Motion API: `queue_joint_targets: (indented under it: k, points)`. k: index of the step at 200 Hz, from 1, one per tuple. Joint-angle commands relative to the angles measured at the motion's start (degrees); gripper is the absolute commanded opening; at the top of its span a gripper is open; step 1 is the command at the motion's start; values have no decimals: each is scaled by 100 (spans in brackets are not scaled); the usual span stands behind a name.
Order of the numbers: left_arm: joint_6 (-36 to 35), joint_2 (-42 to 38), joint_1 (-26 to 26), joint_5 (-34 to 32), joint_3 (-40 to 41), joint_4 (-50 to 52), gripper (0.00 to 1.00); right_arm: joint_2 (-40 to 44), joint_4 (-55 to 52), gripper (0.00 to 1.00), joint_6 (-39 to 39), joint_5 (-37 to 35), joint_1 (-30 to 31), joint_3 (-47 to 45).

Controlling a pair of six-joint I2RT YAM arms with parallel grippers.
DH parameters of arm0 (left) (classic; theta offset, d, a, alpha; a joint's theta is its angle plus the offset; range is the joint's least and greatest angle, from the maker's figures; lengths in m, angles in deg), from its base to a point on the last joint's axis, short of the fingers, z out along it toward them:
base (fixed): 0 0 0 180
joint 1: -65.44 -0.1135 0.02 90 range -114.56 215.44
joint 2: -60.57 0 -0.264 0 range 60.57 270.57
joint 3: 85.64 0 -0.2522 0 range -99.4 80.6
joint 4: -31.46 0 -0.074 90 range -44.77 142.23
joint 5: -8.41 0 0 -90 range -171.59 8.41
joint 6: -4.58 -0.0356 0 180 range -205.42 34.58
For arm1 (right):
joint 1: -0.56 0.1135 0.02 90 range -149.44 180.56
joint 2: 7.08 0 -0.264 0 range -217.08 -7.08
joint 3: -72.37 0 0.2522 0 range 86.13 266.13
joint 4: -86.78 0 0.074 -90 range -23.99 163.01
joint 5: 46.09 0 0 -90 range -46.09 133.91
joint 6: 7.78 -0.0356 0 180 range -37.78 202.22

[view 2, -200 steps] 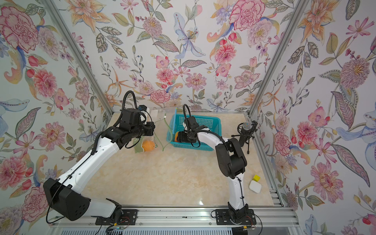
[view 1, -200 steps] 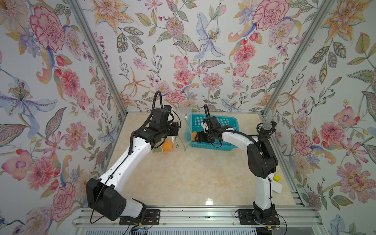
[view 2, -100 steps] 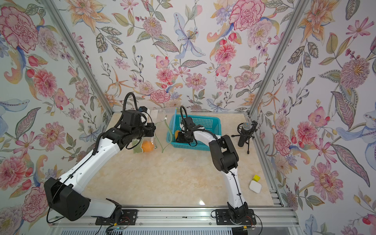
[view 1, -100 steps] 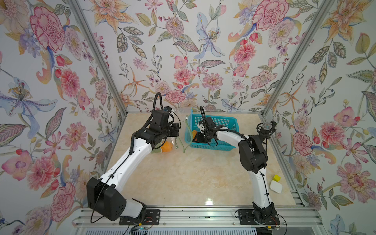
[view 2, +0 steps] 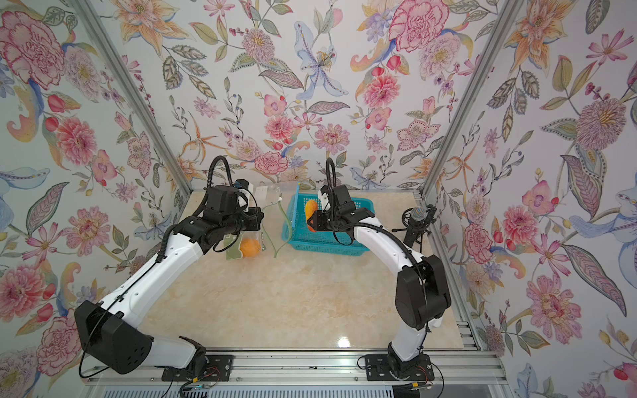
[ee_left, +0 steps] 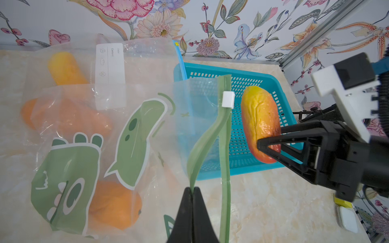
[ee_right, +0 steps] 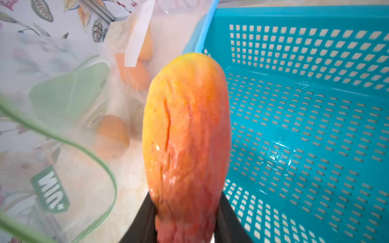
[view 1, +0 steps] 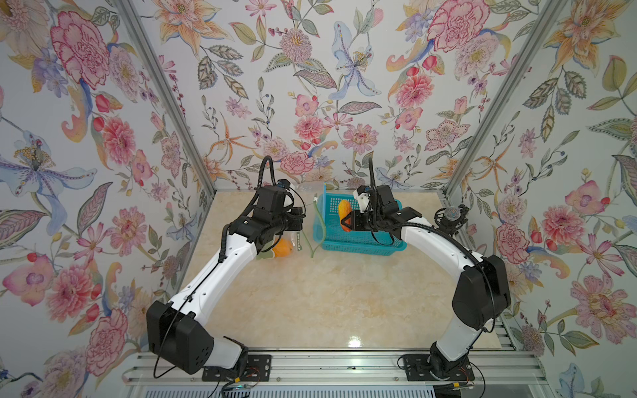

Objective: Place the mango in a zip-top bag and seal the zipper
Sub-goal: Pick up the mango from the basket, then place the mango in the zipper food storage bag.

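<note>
R gripper (ee_right: 186, 219) was clenched on one end of the mango (ee_right: 185, 130). The fruit stuck out past the fingertips, over the blue basket (ee_right: 315, 105) and just beside the zip-top bag (ee_left: 147, 117) mouth. Mango was oblong, wrinkled, glossy, yellow at the far tip, orange-red twd the jaws. L gripper (ee_left: 192, 190) was pinched tight on the bag's green zipper strip (ee_left: 202, 147).

Beige marbled tabletop (view 1: 327, 303) with teal basket (view 1: 358, 246), printed zip-top bag (ee_left: 126, 126), small microphone (view 1: 450, 215).
</note>
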Motion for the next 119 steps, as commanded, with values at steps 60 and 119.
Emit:
queue_joint_targets:
  k: [60, 119]
  points:
    - [217, -59, -72, 291, 116, -328, 0, 480, 1102, 32, -995, 701, 1169, -542]
    - [345, -111, -54, 469, 260, -459, 0, -627, 1092, 40, -701, 410, 1308, 258]
